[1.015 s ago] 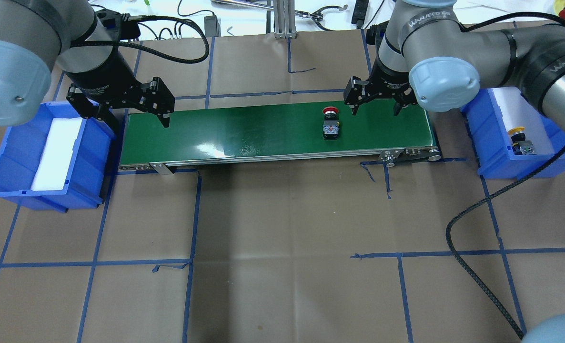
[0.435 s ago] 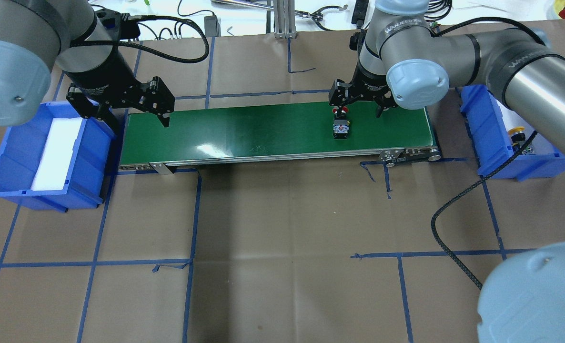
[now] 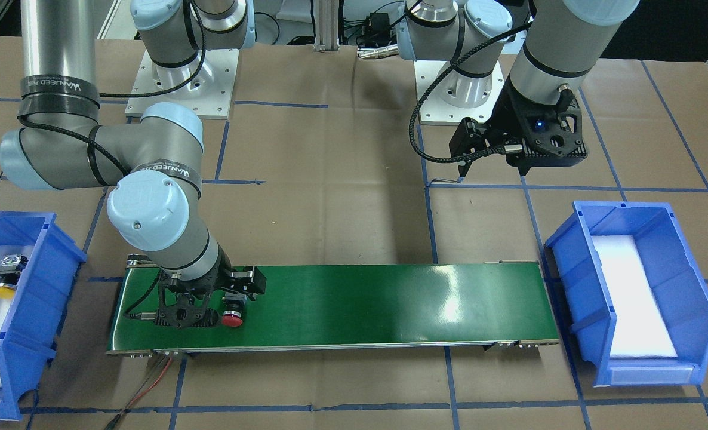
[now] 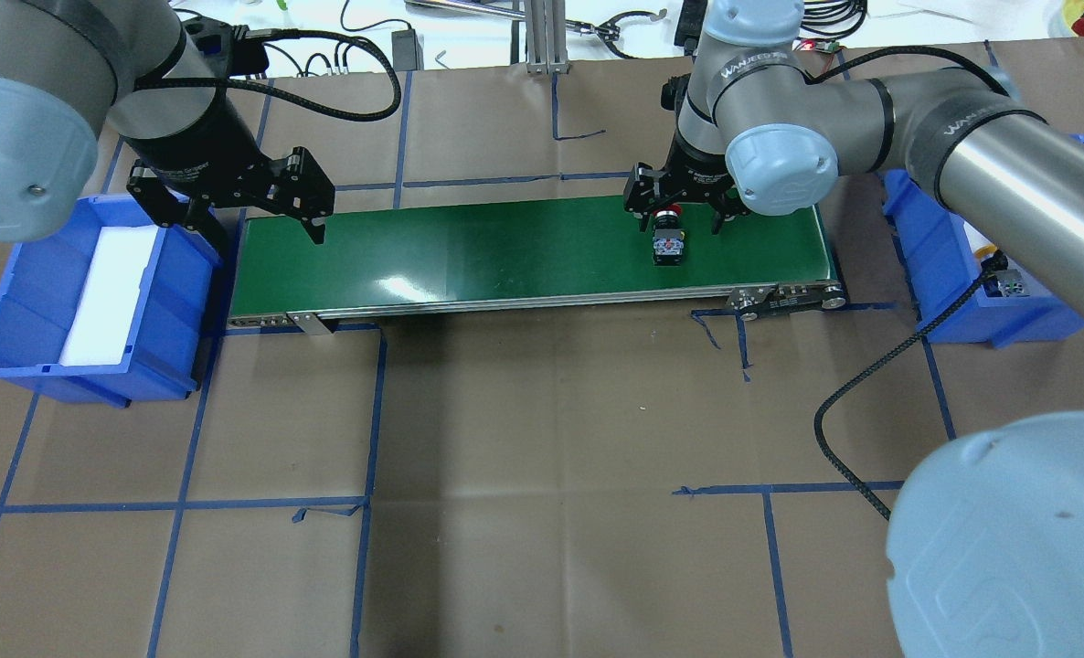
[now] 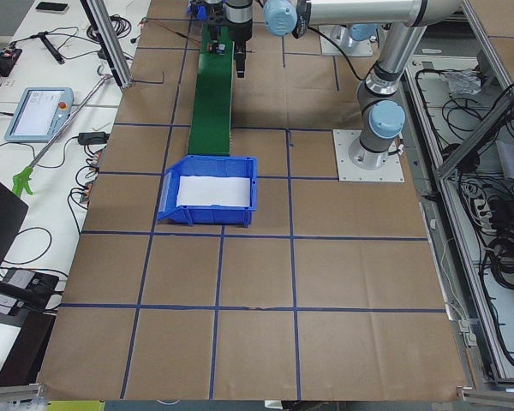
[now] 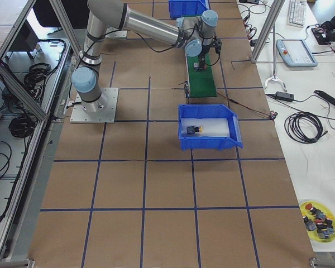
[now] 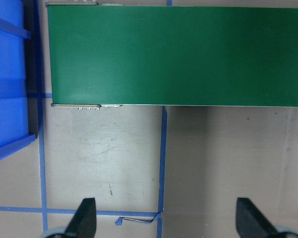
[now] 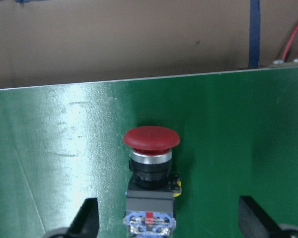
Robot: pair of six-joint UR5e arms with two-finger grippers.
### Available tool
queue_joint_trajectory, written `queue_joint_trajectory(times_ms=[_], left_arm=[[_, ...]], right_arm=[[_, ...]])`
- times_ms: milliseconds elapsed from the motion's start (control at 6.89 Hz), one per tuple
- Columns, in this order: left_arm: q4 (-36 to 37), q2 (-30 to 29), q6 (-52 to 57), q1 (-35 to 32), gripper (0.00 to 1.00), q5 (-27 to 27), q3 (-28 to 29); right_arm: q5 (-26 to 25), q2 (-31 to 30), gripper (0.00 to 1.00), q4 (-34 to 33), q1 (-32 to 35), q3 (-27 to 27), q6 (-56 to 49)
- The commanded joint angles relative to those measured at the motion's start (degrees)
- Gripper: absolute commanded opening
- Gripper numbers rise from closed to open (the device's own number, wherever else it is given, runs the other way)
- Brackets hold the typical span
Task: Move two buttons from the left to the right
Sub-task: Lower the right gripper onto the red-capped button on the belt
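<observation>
1. We find the right tool [image 8: 169, 219] open, its jaws astride the red button [image 8: 151, 163] without touching it.
2. The red button lies on its side near the right end of the green belt [image 4: 505, 247]. The yellow button [image 3: 5, 282] sits in the right bin [image 3: 39, 310].
3. The left tool [image 7: 167, 220] is open and empty.
4. Risk: if the belt runs, the jaws may clip the round cap and the button may slip away.

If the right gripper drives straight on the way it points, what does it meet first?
Likely the red button, lying on the green belt between the right gripper's open fingers; the tips may reach belt first, depth unclear.
</observation>
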Motion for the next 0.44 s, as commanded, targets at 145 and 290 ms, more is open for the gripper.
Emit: queue_joint_trajectory(times_ms=[145, 290], left_arm=[[0.0, 0.0, 0.0, 0.0, 1.00, 0.0, 0.0], [0.0, 0.1, 0.0, 0.0, 1.00, -0.1, 0.0]], right_arm=[[-1.0, 0.6, 0.71, 0.2, 0.0, 0.8, -0.3], [-1.2, 0.8, 0.58, 0.4, -0.1, 0.8, -0.6]])
